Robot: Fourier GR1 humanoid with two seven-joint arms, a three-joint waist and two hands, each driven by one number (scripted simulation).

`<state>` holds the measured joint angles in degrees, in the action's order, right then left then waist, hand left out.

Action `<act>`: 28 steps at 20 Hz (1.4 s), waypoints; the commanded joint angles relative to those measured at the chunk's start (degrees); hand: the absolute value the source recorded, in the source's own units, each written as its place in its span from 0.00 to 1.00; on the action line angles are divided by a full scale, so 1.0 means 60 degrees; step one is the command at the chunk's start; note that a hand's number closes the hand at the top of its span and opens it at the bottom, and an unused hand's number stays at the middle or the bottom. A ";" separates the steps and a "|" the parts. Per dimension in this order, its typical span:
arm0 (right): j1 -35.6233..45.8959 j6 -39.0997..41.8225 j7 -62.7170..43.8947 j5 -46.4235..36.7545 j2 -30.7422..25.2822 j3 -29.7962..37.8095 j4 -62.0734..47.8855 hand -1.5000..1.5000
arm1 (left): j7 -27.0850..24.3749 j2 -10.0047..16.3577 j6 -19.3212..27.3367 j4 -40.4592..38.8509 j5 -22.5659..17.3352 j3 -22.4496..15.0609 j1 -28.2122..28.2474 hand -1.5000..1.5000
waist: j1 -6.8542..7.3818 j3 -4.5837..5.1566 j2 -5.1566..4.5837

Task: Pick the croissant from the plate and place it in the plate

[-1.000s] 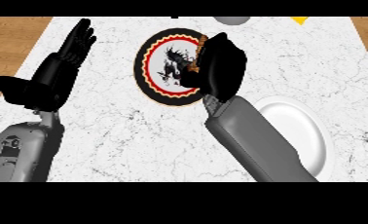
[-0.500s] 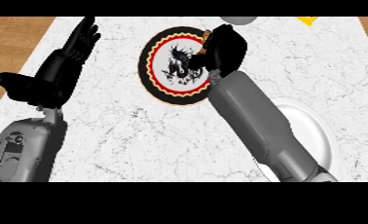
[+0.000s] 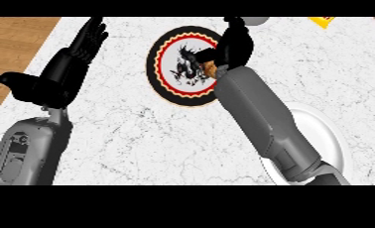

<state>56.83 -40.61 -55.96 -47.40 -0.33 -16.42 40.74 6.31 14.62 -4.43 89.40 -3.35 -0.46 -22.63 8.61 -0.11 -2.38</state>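
Note:
A round plate (image 3: 167, 68) with a black rim, red ring and dark drawing lies at the middle back of the white counter. My right hand (image 3: 234, 48) is over its right edge with fingers curled round the brown croissant (image 3: 210, 67), of which only a small piece shows under the hand. A plain white plate (image 3: 322, 138) lies at the right, partly hidden by my right forearm. My left hand (image 3: 70, 71) stands open at the left, fingers up, resting.
A wooden surface (image 3: 18, 38) borders the counter at the left. A grey round object (image 3: 256, 20) and a yellow item (image 3: 322, 21) show at the back edge.
My right hand has reached further back over the patterned plate's right edge and its fingers have closed round the croissant. The left hand has stayed put.

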 commanded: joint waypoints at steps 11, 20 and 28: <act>0.0054 -0.5485 0.0727 0.1384 0.0052 -0.0234 -0.0393 0.00 | 0.0218 -0.0104 0.0254 0.0209 0.0208 -0.0026 0.0316 0.50 | -0.0351 0.0003 0.0217; -0.1781 -0.6708 0.1217 0.2026 0.0052 -0.1572 0.1402 0.00 | 0.0076 0.0198 0.0381 0.0288 0.0080 0.0742 0.0836 0.50 | -0.1260 0.0012 0.0402; -0.4983 -0.5614 0.1473 0.0369 -0.0037 -0.2054 0.4607 0.00 | -0.0059 0.0441 0.0132 0.0805 0.0086 0.1107 0.1689 0.50 | -0.1541 0.0022 0.0458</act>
<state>35.01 -74.48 -47.51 -40.98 -0.85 -28.40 60.79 6.50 16.80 -3.59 92.20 -3.36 5.21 -15.00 -0.15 0.01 0.32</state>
